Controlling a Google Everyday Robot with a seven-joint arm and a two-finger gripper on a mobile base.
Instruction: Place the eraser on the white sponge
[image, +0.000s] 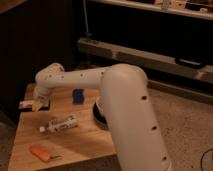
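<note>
Gripper at eraser (26, 105), grip unclear, left table edge (26, 131)

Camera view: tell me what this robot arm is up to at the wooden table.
The robot's arm reaches across the wooden table to its left edge in this view, where the gripper sits at the eraser with its jaws closed. Whether the eraser is actually gripped cannot be told. The white sponge, which looks dark blue here, lies untouched farther along the table, so the placing is not yet done.
</note>
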